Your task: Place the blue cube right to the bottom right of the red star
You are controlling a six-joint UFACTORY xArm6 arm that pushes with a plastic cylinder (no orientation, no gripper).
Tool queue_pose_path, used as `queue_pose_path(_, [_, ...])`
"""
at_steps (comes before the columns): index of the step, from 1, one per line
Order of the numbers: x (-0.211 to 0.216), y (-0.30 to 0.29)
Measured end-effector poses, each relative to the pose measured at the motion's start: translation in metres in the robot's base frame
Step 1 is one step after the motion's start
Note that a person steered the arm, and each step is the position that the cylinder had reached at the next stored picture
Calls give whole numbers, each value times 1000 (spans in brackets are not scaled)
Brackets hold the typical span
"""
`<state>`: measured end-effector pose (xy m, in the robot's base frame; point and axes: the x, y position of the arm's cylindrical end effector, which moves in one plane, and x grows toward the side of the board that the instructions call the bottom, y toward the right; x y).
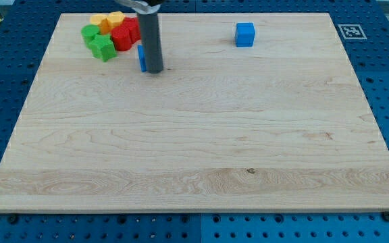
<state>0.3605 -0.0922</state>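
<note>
A blue cube [245, 34] stands alone near the view's top, right of centre. A red block [124, 36], whose shape I cannot make out, sits in a cluster at the view's top left. My tip [154, 70] rests on the board just below and right of that cluster, far left of the blue cube. A second blue block [141, 59] touches the rod's left side and is mostly hidden by it, so I cannot tell its shape.
The cluster also holds a green block [103, 48], another green block [89, 33], a yellow block [100, 21] and an orange block [116, 19], packed against the red block. The wooden board [194, 148] lies on a blue perforated table.
</note>
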Motion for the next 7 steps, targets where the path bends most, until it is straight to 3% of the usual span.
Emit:
queue_pose_path(2, [0,-13])
queue_pose_path(4, [0,28])
queue_pose_path(5, [-19,12])
queue_pose_path(7, [-20,-7])
